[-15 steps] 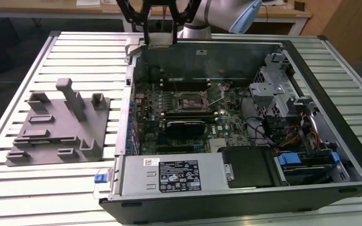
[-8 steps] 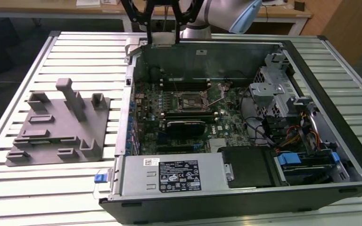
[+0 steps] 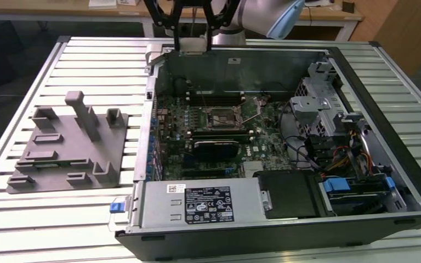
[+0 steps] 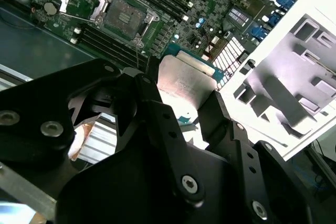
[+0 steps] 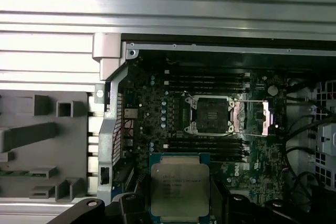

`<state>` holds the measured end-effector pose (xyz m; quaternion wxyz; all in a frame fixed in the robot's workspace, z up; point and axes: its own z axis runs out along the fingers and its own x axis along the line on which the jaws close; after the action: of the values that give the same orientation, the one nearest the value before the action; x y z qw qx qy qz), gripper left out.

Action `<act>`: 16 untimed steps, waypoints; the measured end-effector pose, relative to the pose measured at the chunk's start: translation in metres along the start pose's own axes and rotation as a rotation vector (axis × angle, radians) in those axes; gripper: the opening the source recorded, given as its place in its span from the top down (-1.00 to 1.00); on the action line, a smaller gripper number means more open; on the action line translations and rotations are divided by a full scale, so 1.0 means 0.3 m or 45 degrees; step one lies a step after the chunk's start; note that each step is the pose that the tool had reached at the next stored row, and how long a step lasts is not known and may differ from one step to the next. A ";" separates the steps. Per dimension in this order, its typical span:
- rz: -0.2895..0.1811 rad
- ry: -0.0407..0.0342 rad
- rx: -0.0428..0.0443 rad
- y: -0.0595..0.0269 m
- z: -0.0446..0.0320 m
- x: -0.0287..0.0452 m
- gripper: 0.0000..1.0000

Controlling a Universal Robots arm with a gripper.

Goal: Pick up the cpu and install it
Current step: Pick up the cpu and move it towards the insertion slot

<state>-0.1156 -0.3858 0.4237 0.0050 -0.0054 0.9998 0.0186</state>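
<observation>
1. Exterior view: gripper (image 3: 191, 38) clamped on the cpu (image 3: 191, 48), hanging over the far edge of the open computer case (image 3: 269, 241), near 12 o'clock from the socket (image 3: 221, 116). Grey tray (image 3: 64, 148) at 9 o'clock of the case.
2. Second wrist view: cpu (image 4: 186, 85) pinched between two black fingers (image 4: 157, 114), well apart from the socket (image 4: 123, 17).
3. First wrist view: cpu (image 5: 179, 184) gripped by two opposite edges, metal top visible. Socket (image 5: 210, 114) with its cover opened.

Your arm (image 3: 258, 13) is a smooth silver-grey tube with a pale blue joint cap (image 3: 287, 17). Your end effector (image 4: 181, 103) is matte black, built from flat linkage plates and two angular fingers (image 4: 157, 114) dotted with small holes. Silver socket-head screws (image 4: 189, 184) sit at the pivots. In the exterior view, its black links make an open frame.
</observation>
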 end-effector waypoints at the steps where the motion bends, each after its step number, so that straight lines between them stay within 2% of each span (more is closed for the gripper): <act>1: 0.000 0.0000 0.000 0.000 0.001 -0.001 -0.08; 5: 0.000 0.0003 0.000 0.000 0.004 -0.005 -0.08; 8: 0.000 0.0002 0.000 0.000 0.007 -0.017 -0.08; 16: 0.000 0.0002 0.000 0.007 0.015 -0.083 -0.08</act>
<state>-0.0906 -0.3833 0.4195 0.0049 -0.0054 0.9998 0.0185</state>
